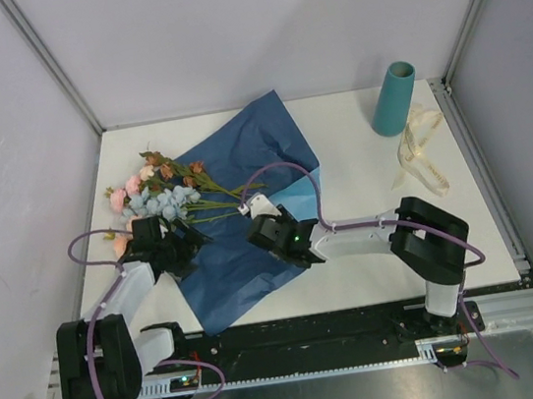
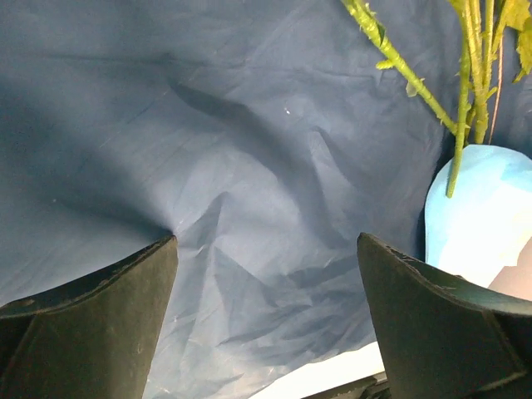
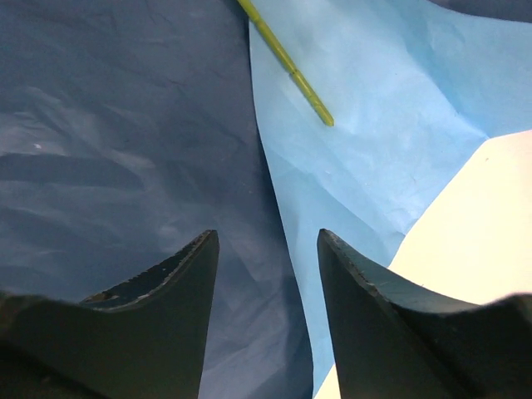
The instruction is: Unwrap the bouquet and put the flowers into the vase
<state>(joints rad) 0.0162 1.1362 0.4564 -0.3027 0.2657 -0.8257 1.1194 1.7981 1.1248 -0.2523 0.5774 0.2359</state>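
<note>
At nine to ten o'clock on the white table (image 1: 372, 244) we see the bunch of artificial flowers (image 1: 159, 197): pink roses, pale blue blossoms and rust-brown blooms. They lie flat with their heads toward the left edge, and their thin green stems (image 1: 213, 205) point toward three o'clock.

Just beside the blossoms, at their five o'clock, the left hand (image 1: 181, 243) hangs over the crumpled sheet of blue tissue paper (image 1: 241, 158). In its wrist view the left hand (image 2: 266, 238) stands wide open with nothing between the fingers. Dark blue paper fills the frame, and the stems (image 2: 416, 79) cross at one o'clock.

The sheet lies spread open under the stems, dark side up, with a light blue fold (image 1: 292, 201) showing near the table's middle.

The right hand (image 1: 266, 229) sits at that fold, close to the stem ends. From its wrist, the right hand (image 3: 268, 234) shows its fingers parted with nothing between them, above the line where dark blue meets light blue (image 3: 374, 108). One stem tip (image 3: 287, 62) lies at twelve o'clock.

At one to two o'clock on the table, well apart from the flowers, the tall teal-green tapering vase (image 1: 393, 99) stands upright. The loose cream ribbon (image 1: 422, 153) lies at its five o'clock.
</note>
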